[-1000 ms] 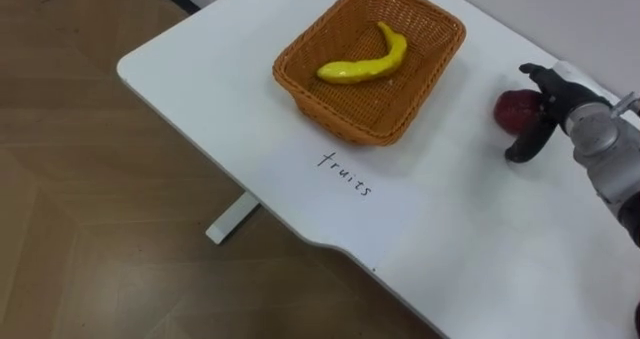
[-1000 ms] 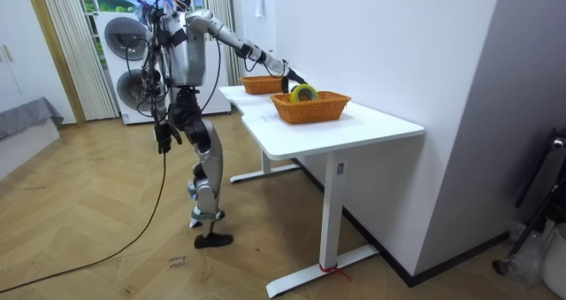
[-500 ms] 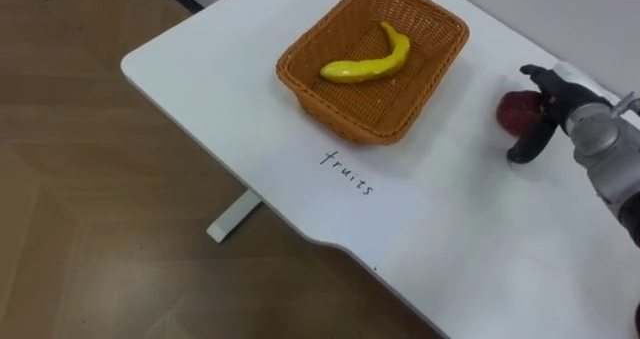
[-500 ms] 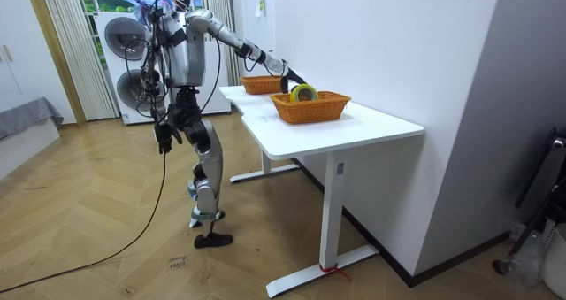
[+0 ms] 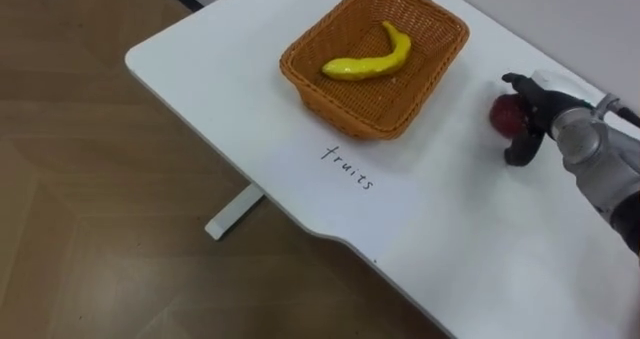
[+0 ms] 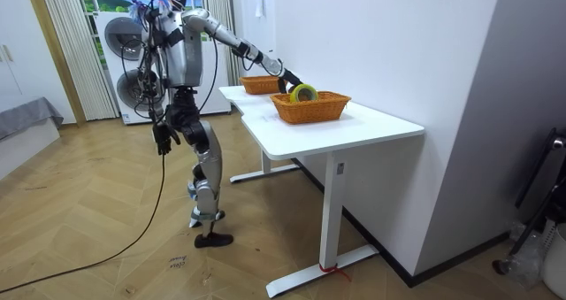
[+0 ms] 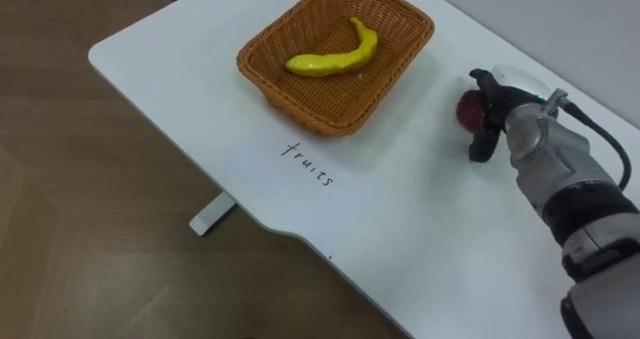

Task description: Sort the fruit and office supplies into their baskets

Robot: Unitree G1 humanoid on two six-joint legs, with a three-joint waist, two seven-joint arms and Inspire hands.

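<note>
White table (image 5: 200, 69): right robot hand (image 5: 545, 117) open around the red apple (image 5: 500, 115), right of the fruit basket (image 5: 330, 99).
Apple has edged slightly toward the basket in the last second; grip not closed yet, transfer next. Banana (image 5: 365, 64) already inside.

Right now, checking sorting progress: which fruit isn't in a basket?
The red apple: it sits on the table, the right robot hand open around it; the banana lies in the wicker basket.
</note>
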